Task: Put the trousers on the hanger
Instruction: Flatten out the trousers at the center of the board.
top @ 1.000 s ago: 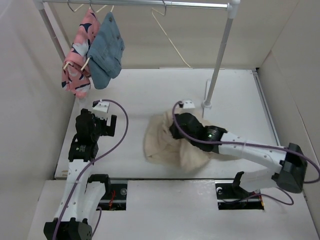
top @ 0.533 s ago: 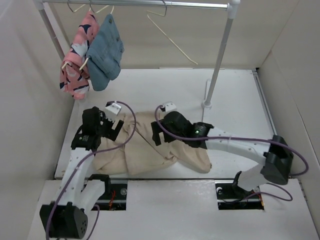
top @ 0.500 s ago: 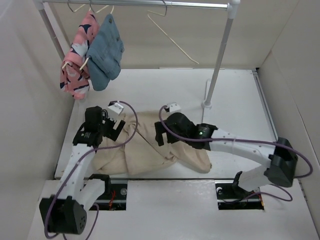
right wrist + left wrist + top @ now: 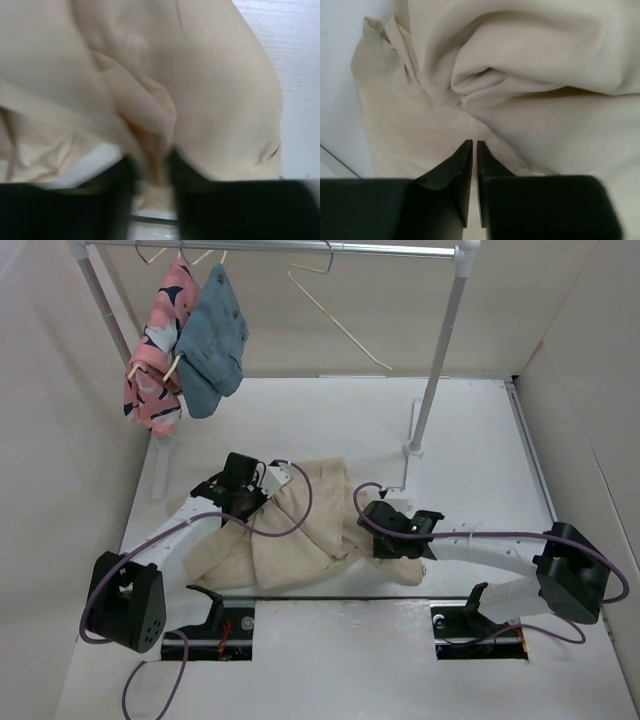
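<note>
Left gripper (image 4: 474, 145) and right gripper (image 4: 150, 164) each pinch large beige cotton trousers (image 4: 300, 530), heaped near the front edge of the tabletop (image 4: 480, 440); thin cream hanger (image 4: 345, 328) hangs bare.

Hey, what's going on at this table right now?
The beige trousers lie crumpled on the table. The left gripper pinches a fold of them, and the right gripper has another fold between its jaws. The hanger hangs bare on the rail, not yet used.
</note>
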Tool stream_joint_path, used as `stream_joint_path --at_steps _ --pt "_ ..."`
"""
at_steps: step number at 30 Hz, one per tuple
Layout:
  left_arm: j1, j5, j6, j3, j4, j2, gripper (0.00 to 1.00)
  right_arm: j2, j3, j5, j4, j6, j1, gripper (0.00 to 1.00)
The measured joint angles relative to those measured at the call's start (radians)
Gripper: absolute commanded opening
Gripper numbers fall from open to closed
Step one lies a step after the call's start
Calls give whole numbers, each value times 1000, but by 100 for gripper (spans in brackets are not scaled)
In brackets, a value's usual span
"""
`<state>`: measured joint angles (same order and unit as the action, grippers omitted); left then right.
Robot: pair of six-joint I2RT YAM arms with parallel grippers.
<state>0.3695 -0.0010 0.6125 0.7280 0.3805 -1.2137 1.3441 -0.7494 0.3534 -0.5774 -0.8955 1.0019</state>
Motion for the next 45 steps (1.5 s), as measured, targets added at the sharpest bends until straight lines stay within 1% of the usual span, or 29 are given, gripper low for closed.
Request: stream_joint_path --at_steps 1,4,7,9,12,15,16,17,18,19,20,21,24,25,26,28,29,32,35,37,40,41,44,45 --pt "3 2 -6 0 -1 -5 0 0 2 1 2 1 -5 0" --pt "4 -1 -8 0 2 -1 0 0 -6 5 21 25 -46 0" --pt "3 -9 -10 0 9 63 0 9 -69 8 33 103 -142 0" --pt "3 -12 -10 -1 12 134 0 40 -154 -15 70 163 -228 0" --pt "3 -12 -8 -1 26 254 0 120 -303 -113 174 237 -351 0" --pt "3 -12 -6 -1 45 330 0 238 -489 -197 250 291 -415 0" --pt "3 -12 -6 -1 52 339 12 285 -560 -224 263 303 -422 0" --pt "3 -11 -5 -2 60 343 23 332 -624 -250 286 314 -422 11" --pt "3 -12 -5 -3 67 343 41 394 -713 -286 307 330 -419 45" --pt "3 -10 -6 -9 70 343 41 409 -733 -295 316 330 -418 46" --pt "3 -5 -12 -14 77 340 49 450 -788 -327 317 341 -418 69" --pt "4 -6 -10 -18 86 338 58 491 -842 -356 315 348 -418 76" --pt "3 0 -18 -19 100 315 68 651 -1065 -415 209 407 -420 84" --pt "3 0 -20 -19 100 304 69 704 -1135 -410 169 428 -419 85" --pt "3 0 -21 -19 102 291 70 737 -1168 -401 136 448 -417 85" --pt "3 -12 -23 -21 101 263 72 741 -1125 -379 74 463 -414 89" --pt "3 -23 -23 -25 99 250 75 715 -1053 -373 69 463 -414 100" --pt "1 -87 -26 -49 88 214 76 556 -760 -352 34 431 -414 100" --pt "-34 -140 -27 -63 89 182 76 377 -546 -312 -26 374 -407 100" --pt "-61 -166 -30 -67 88 168 77 269 -455 -266 -37 335 -385 100" --pt "-71 -162 -32 -68 92 153 77 148 -343 -240 -31 271 -328 98" --pt "-71 -154 -34 -68 92 145 77 115 -299 -243 -24 250 -312 97" --pt "-71 -129 -42 -72 84 110 77 41 -167 -268 14 193 -270 97" --pt "-71 -124 -45 -80 71 100 75 21 -124 -281 23 174 -260 96"
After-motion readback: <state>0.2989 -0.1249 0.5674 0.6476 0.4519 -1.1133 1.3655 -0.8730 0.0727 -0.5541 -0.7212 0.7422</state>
